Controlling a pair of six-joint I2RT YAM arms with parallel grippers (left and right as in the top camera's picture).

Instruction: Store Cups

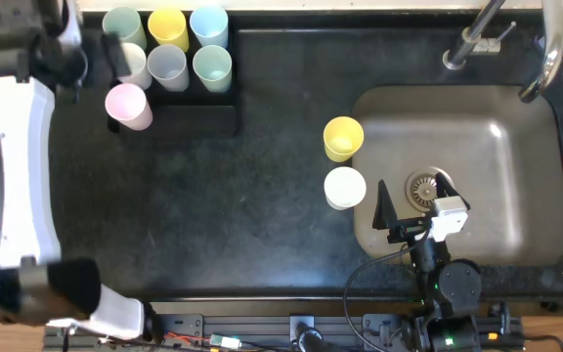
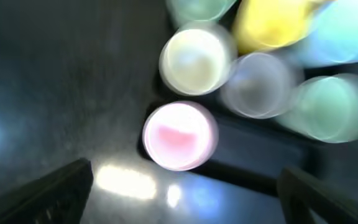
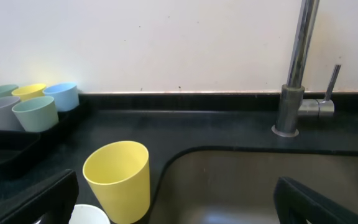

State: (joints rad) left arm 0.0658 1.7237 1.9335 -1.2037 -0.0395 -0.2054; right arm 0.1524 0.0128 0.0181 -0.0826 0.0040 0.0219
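Observation:
A black tray [image 1: 198,119] at the back left holds several pastel cups in rows. A pink cup [image 1: 128,106] stands at its near left corner. My left gripper [image 2: 185,175] hangs open above the pink cup [image 2: 179,135], fingers wide apart on either side and clear of it. A yellow cup [image 1: 343,138] and a white cup [image 1: 345,188] stand upright on the counter by the sink's left rim. My right gripper [image 1: 416,196] is open over the sink's near left part, to the right of the white cup, with nothing between its fingers.
The steel sink [image 1: 516,147] takes up the right side, with its drain [image 1: 424,188] under the right gripper and a faucet [image 1: 472,39] behind it. Dark counter [image 1: 262,225] lies between tray and sink. A white wall [image 3: 166,43] backs the counter.

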